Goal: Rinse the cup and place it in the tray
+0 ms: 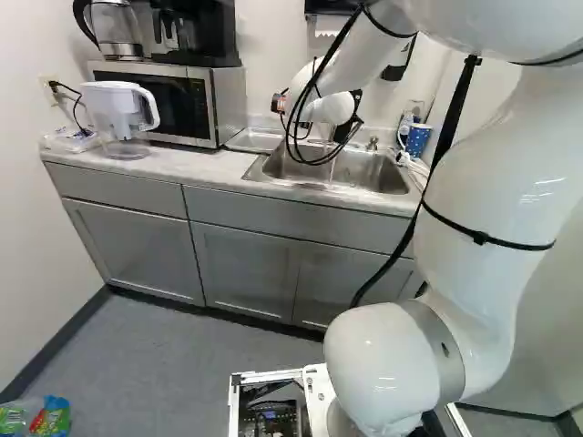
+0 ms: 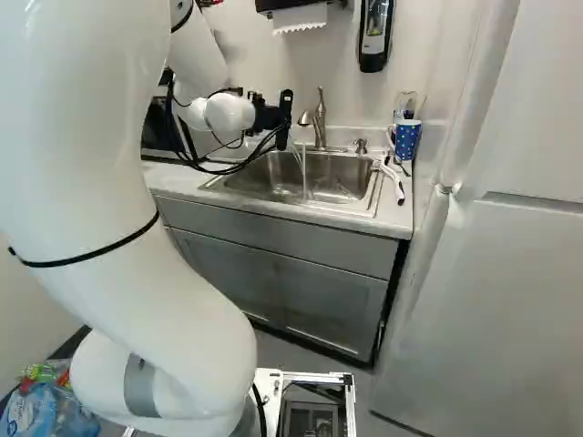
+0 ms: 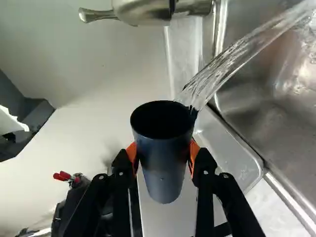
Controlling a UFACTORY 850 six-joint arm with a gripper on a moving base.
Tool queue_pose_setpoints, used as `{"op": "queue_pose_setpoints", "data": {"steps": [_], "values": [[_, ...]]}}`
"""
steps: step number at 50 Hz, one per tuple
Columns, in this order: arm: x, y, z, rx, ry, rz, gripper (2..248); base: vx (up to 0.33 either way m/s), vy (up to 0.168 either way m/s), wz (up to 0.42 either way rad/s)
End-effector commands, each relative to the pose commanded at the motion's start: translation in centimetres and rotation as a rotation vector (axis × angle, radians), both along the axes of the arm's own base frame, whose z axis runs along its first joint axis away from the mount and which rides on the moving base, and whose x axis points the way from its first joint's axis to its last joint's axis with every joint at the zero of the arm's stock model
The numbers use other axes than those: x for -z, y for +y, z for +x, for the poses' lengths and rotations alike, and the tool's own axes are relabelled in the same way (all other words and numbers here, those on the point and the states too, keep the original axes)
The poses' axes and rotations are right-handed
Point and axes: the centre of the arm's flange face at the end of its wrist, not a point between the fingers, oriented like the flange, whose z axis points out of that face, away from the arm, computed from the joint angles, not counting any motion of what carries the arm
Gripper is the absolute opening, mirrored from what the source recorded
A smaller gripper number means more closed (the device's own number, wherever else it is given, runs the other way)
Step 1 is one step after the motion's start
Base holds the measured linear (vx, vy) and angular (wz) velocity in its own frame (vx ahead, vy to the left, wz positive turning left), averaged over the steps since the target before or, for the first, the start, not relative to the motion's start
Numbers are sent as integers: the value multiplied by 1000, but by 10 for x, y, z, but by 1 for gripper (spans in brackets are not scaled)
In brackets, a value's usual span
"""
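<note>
My gripper (image 2: pixel 271 118) is over the left part of the sink in the right base view, close to the faucet (image 2: pixel 319 120). In the wrist view the gripper (image 3: pixel 163 152) has its orange pads pressed on both sides of a dark cup (image 3: pixel 164 170), whose round mouth faces the camera; its inside is dark. Water (image 3: pixel 234 61) streams between the cup's rim and the sink basin (image 3: pixel 276 113). A shallow metal tray (image 1: pixel 255 139) lies on the counter between microwave and sink; beyond the cup, part of it shows in the wrist view.
Beside the sink's right end stand a blue dotted cup (image 2: pixel 406 139) and a white-handled brush (image 2: pixel 393 180). Left of the sink are a microwave (image 1: pixel 164 102) and a water pitcher (image 1: pixel 118 114). A soap dispenser (image 2: pixel 374 35) hangs on the wall; a refrigerator (image 2: pixel 496 300) stands at the right.
</note>
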Motion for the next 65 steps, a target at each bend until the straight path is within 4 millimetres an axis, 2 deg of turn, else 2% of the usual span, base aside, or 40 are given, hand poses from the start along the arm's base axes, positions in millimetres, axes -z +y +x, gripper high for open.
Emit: {"op": "queue_pose_setpoints", "data": {"steps": [43,65], "values": [[0,0,0,0,0,-2,121,0,0,0],[0,0,0,-36,-11,-197,121,0,0,0]]}}
